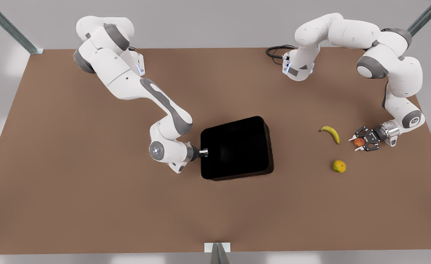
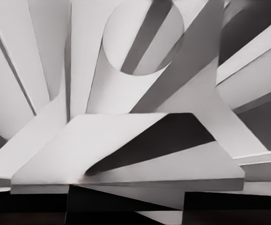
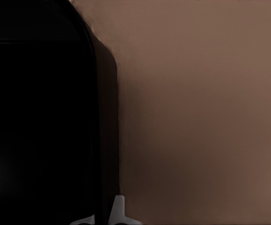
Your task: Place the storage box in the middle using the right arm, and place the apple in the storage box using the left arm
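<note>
My right gripper is clamping the storage box wall at frame centre; my left gripper is closing around the apple, centre-right

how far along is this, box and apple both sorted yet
Looks about halfway. The storage box sits near mid-table, the right gripper at its wall, jaws astride the rim in the right wrist view. The left gripper has its jaws around the apple, on the table. Lifting it into the box remains.
</note>
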Robot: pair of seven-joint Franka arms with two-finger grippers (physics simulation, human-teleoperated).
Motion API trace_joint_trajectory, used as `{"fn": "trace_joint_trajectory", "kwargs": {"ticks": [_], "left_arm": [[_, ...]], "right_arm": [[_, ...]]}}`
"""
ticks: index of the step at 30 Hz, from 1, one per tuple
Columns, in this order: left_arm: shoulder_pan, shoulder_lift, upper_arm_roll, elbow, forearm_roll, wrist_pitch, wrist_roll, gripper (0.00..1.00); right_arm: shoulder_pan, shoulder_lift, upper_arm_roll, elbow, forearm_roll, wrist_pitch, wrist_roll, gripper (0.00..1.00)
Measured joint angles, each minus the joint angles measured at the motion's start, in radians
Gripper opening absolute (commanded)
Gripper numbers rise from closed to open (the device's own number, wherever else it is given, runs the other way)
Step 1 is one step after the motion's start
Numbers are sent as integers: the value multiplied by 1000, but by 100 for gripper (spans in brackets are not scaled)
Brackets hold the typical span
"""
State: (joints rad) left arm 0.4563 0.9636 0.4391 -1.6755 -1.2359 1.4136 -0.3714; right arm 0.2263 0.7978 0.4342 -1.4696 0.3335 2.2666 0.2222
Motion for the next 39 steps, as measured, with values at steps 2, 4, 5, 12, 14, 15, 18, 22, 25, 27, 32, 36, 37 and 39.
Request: {"fn": "trace_joint_trajectory", "kwargs": {"ticks": [2, 4, 5, 12, 14, 15, 18, 22, 25, 27, 32, 36, 37, 39], "left_arm": [[0, 0, 0, 0, 2, -1, 4, 21], [2, 1, 0, 2, -12, -5, -18, 21], [3, 1, -1, 2, -28, -8, -35, 21], [-2, -106, -71, 119, -356, 32, -200, 21], [-25, -160, -112, 104, -402, 95, -203, 21], [-53, -191, -116, 66, -428, 114, -203, 21], [-178, -318, -118, -78, -511, 175, -216, 21], [-251, -395, -208, -137, -508, 120, -296, 21], [-295, -421, -281, -146, -440, 127, -372, 21], [-369, -441, -307, -161, -400, 146, -439, 21], [-562, -463, -406, -157, -298, 385, -699, 21], [-565, -436, -600, -132, -193, 596, -874, 21], [-571, -430, -616, -121, -165, 622, -905, 21], [-577, -428, -637, -119, -120, 647, -915, 21]], "right_arm": [[-1, -1, -2, 2, -6, -1, 1, 100], [-1, -7, -1, 2, -8, -3, 4, 100], [-1, -8, 0, 4, -9, -3, 6, 100], [-207, -226, -9, 269, 113, -611, 42, 100], [-242, -244, -10, 477, -509, -958, -215, 100], [-273, -324, -15, 476, -683, -1045, -263, 100], [-562, -802, -18, -41, -499, -810, -257, 100], [-557, -1058, -88, -471, -320, -575, -264, 100], [-549, -1041, -84, -470, -320, -573, -271, 100], [-550, -1040, -83, -470, -320, -573, -270, 100], [-551, -1023, -76, -462, -320, -572, -267, 100], [-168, -1032, -415, -458, -415, -554, -255, 100], [-128, -1032, -445, -452, -419, -552, -253, 100], [-146, -1028, -469, -451, -417, -552, -265, 100]]}}
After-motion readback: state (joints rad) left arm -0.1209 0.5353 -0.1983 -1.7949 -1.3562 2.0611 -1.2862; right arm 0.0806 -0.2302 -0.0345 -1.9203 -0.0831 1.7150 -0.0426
